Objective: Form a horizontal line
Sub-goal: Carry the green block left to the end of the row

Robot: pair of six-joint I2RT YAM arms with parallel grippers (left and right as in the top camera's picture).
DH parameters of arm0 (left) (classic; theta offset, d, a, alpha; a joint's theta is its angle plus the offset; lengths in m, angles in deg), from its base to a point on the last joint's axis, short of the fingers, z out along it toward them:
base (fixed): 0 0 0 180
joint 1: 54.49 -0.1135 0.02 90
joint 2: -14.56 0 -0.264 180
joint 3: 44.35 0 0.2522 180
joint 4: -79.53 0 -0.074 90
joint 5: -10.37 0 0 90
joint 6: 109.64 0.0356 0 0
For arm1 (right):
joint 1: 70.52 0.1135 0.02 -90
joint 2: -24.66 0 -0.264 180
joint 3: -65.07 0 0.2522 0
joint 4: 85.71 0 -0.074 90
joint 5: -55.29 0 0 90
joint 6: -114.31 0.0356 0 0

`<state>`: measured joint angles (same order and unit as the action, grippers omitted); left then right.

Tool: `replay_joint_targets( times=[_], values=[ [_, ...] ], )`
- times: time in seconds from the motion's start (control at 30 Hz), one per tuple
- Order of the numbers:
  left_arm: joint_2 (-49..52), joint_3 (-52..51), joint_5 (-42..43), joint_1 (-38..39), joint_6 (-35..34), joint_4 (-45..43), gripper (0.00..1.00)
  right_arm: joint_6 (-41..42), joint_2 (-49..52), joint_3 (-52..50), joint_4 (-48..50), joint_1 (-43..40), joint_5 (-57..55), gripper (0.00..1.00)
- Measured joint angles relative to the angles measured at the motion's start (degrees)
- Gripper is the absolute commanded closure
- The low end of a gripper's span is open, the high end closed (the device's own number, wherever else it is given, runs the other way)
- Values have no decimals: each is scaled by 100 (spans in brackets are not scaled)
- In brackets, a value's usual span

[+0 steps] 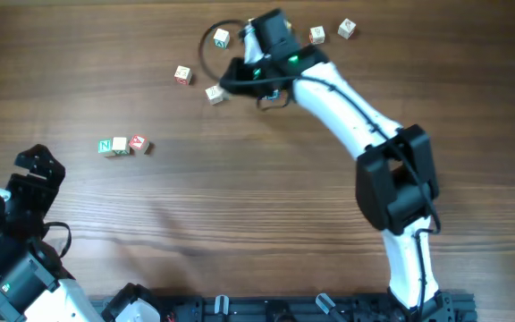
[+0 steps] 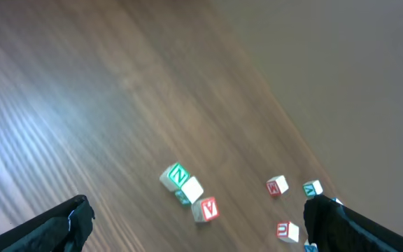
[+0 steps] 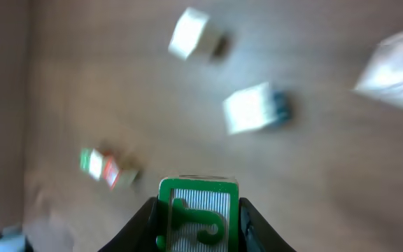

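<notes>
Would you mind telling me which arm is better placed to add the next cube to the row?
Right. The right gripper is closed on a green-printed cube, ready to carry over. The left gripper sits nearer the row but stands open and empty.

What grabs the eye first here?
The white right arm stretched across the wooden table to its far side, its tool clamped on a white letter cube with a green print. Then the short row of three white letter cubes starting with a green N at the left, and loose white letter cubes scattered near the arm.
</notes>
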<state>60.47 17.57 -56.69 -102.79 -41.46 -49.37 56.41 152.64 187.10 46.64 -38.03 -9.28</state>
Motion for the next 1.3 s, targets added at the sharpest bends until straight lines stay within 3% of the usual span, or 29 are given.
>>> replay_joint_targets(
  times=[0.4,0.57,1.3],
  values=[
    [350,0,-61,190,-127,452,0,-369,0,-511,448,1604,-1405,81],
    [612,0,-61,289,-129,450,0,-363,0,-922,1386,1672,-1672,83],
    [2310,0,-98,289,-125,339,0,1154,422,-1141,2968,1727,-1458,86]
  ],
)
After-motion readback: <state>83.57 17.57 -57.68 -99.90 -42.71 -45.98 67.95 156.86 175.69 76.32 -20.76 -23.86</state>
